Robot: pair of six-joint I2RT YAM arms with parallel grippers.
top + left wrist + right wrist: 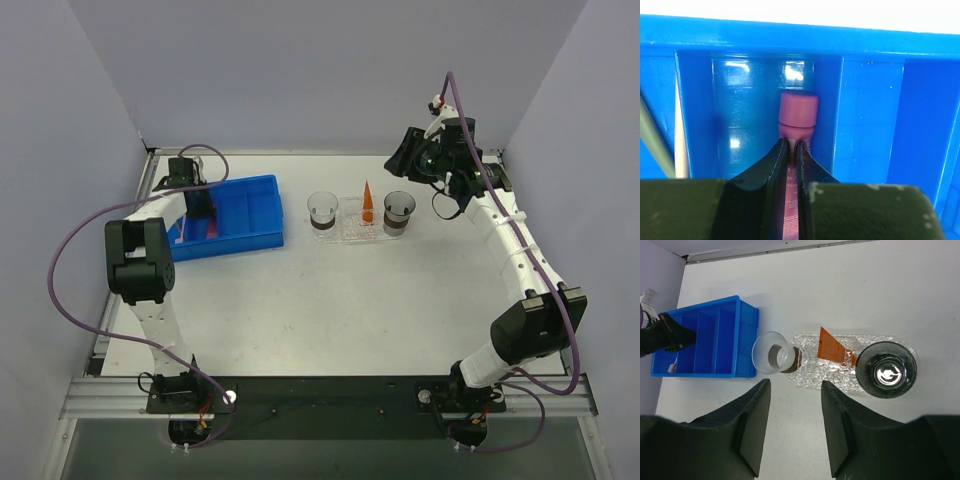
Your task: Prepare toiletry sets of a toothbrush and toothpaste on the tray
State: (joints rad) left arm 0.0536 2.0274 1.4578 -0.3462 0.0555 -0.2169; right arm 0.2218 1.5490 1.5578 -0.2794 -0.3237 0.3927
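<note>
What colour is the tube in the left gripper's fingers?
Pink, cap and all. The tube in the left gripper shows best in the left wrist view.

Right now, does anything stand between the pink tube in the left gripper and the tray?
Yes: the blue bin's right wall, then a clear cup standing at the tray's end nearest the bin. The bin's inner dividers also block the pink toothpaste.

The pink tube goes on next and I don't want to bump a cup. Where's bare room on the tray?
Bare tray shows between the clear cup and the orange tube. The tube's cap end nearly meets the dark cup: crowded there. Open table borders the tray's near side.
</note>
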